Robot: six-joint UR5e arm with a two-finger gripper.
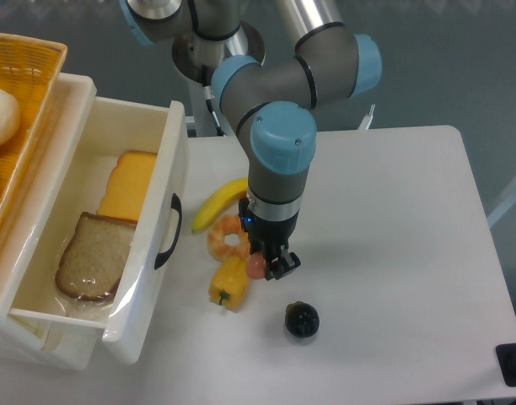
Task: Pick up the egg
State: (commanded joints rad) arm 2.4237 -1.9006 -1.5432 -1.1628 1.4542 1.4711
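Gripper [269, 266] clamped on the egg [256, 267], just beside the yellow pepper [228, 283] and below the shrimp [228, 238]; black round fruit [302, 320] nearby on the white table [393, 253].

1 fixed camera | high, facing the arm base | looking down on table [393, 253]

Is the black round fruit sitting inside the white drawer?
No, the black round fruit sits on the table, right of the open drawer.
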